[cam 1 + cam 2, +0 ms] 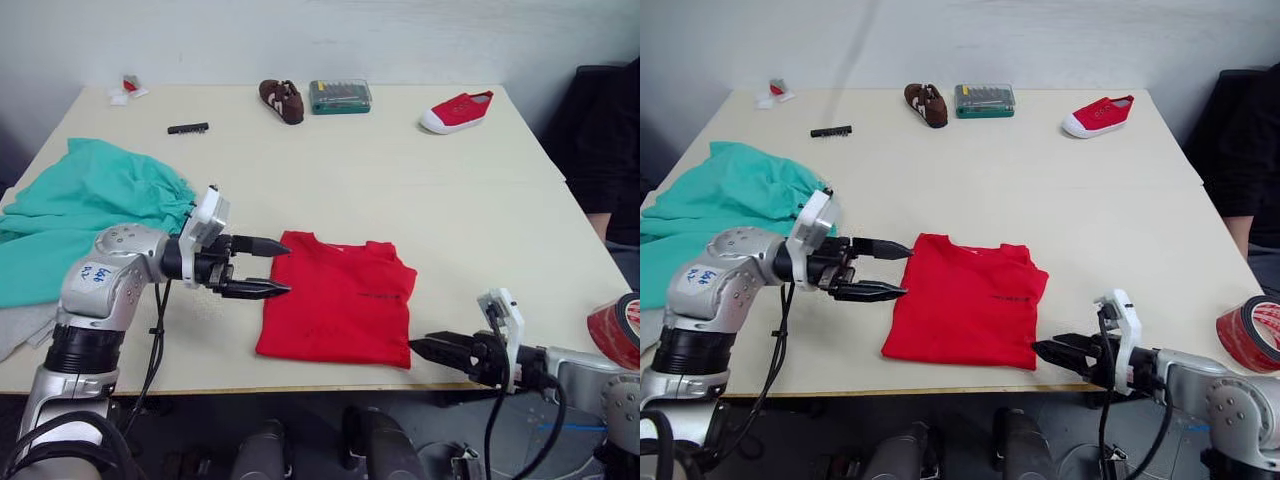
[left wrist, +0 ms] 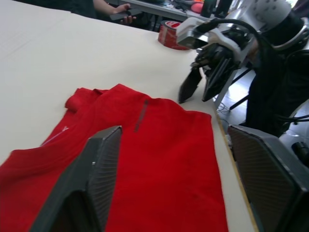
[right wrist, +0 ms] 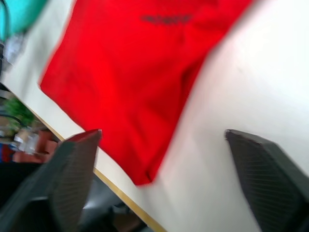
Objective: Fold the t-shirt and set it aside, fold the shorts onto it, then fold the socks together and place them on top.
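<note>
While level, both grippers point(image 1: 268, 268) point(image 1: 425, 349) beside t-shirt point(image 1: 340, 300)

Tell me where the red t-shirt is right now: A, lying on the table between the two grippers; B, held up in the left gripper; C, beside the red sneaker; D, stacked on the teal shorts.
A: the t-shirt lies flat on the table with the left gripper and right gripper open on either side.

My head cameras look down over the bench point(image 1: 400, 180); each wrist camera peers closely past my hand, both sharing the t-shirt point(image 2: 159, 159).
</note>
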Controlling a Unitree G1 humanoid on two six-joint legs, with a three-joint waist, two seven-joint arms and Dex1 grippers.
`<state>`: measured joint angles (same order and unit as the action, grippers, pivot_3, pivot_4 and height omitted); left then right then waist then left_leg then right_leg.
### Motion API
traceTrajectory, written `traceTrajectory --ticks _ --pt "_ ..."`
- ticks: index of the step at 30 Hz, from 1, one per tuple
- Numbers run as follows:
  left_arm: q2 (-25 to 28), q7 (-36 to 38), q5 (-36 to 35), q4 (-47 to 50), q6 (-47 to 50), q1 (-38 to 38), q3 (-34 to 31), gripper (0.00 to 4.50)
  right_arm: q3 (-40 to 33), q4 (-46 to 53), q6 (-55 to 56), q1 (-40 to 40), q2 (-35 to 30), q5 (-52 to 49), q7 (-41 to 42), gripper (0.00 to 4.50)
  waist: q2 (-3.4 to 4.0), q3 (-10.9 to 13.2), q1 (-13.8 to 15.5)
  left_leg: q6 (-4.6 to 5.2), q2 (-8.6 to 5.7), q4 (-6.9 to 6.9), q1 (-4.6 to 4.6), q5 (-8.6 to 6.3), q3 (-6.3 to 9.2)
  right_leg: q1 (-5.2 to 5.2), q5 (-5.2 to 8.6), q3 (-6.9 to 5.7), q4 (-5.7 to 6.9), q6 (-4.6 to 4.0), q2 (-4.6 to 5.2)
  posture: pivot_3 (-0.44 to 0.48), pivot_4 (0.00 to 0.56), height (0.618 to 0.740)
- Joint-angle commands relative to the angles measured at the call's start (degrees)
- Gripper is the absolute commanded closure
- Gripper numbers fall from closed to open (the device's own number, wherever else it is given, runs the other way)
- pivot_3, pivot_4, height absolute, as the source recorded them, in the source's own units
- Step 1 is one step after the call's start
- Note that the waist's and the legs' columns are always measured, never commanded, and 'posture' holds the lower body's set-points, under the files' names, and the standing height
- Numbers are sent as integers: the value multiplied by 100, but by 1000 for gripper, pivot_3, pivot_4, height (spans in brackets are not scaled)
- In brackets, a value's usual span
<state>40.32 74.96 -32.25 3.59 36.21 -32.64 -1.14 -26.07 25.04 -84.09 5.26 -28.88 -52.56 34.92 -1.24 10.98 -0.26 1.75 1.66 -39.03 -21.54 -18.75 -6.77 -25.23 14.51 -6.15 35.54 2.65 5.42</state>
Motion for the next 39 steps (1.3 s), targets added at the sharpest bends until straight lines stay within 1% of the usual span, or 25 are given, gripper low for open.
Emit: traceTrajectory --ticks 1,8,14,16,18,19,21,22,23,25,27,28,30,32,33,35,39 --pt "58 -98 -160 383 -31 121 -117 47 245 -601 66 358 246 68 -269 0 0 0 -11 0 0 0 1 0 -2 0 0 1 2 0 0 0 150 740" --pt "116 -164 -313 556 -12 121 -228 47 1090 -1285 168 1141 745 38 -281 0 -1 -1 -41 -7 2 3 6 3 -7 -2 1 4 7 -1 -4 0 150 740" --pt "94 -231 -471 599 9 36 -258 47 1771 -1829 718 1509 842 509 -325 0 -5 -4 -152 -43 3 11 6 20 -7 -3 4 3 7 -6 -5 0 150 740" --pt "84 -280 -496 638 21 26 -230 0 1829 -1994 837 1579 840 616 -404 397 -8 -6 -161 -44 4 12 8 20 -9 -3 3 4 7 -6 -7 0 150 740" --pt "67 -295 -537 677 34 15 -206 0 1860 -2004 892 1608 757 617 -357 925 -9 -6 -148 -49 4 13 12 22 -9 -2 3 5 9 -6 -7 0 150 740" --pt "59 -293 -562 687 43 4 -197 0 1865 -1964 911 1610 684 608 -312 1364 -9 -6 -139 -52 4 14 12 24 -9 -2 3 5 9 -6 -7 0 150 740" --pt "48 -297 -598 698 58 -13 -186 0 1849 -1915 909 1611 581 598 -273 2010 -9 -6 -130 -52 3 13 12 24 -9 -2 3 5 9 -6 -6 0 150 740" --pt "23 -309 -612 705 60 -25 -168 0 1805 -1846 892 1604 455 587 -250 2438 -9 -6 -127 -52 3 14 10 24 -9 -3 4 5 8 -6 -5 0 150 740" --pt "6 -313 -616 694 57 -41 -155 0 1780 -1808 881 1609 370 585 -236 2734 -9 -6 -124 -53 3 16 9 24 -9 -4 4 5 6 -6 -6 0 150 740" --pt "-55 -308 -584 650 13 -65 -95 0 1753 -1724 891 1589 81 632 -183 3510 -9 -6 -94 -52 1 18 1 23 -9 -9 4 4 2 -6 -4 0 150 740" --pt "-112 -298 -544 606 -37 -79 -44 0 1800 -1676 958 1542 -159 733 -166 4203 -9 -6 -57 -47 -2 16 -1 20 -9 -7 3 3 -4 -5 -1 0 150 740" --pt "-146 -293 -525 579 -63 -89 -18 0 1827 -1667 1015 1505 -277 796 -158 4475 -9 -6 -28 -41 -4 14 -2 17 -9 -6 2 4 -7 -2 1 0 150 740" --pt "-232 -302 -497 521 -108 -116 33 0 1787 -1591 1124 1386 -661 868 -32 4475 -9 -6 40 -32 -7 8 -4 12 -11 -2 -2 5 -15 5 3 0 150 740" --pt "-309 -311 -467 429 -157 -140 73 0 1557 -1507 1153 1305 -1143 820 160 4475 -5 -4 119 -22 -13 6 -10 8 -9 -2 -5 2 -23 9 9 0 150 740" --pt "-351 -311 -433 353 -204 -148 96 0 1302 -1552 1106 1299 -1467 747 272 4475 -5 -3 143 -14 -17 5 -12 5 -10 -2 -6 4 -25 12 13 0 150 740" --pt "-400 -308 -380 258 -279 -156 130 0 1002 -1679 1057 1283 -1897 659 416 4475 0 0 175 -4 -17 1 -22 2 -11 -4 -11 2 -39 21 13 0 150 740" --pt "-515 -335 -327 147 -408 -179 176 0 820 -2215 1553 891 -3004 1112 949 4475 0 -1 170 -1 -13 -2 -57 3 -7 -26 -15 -8 -54 26 5 0 150 740"
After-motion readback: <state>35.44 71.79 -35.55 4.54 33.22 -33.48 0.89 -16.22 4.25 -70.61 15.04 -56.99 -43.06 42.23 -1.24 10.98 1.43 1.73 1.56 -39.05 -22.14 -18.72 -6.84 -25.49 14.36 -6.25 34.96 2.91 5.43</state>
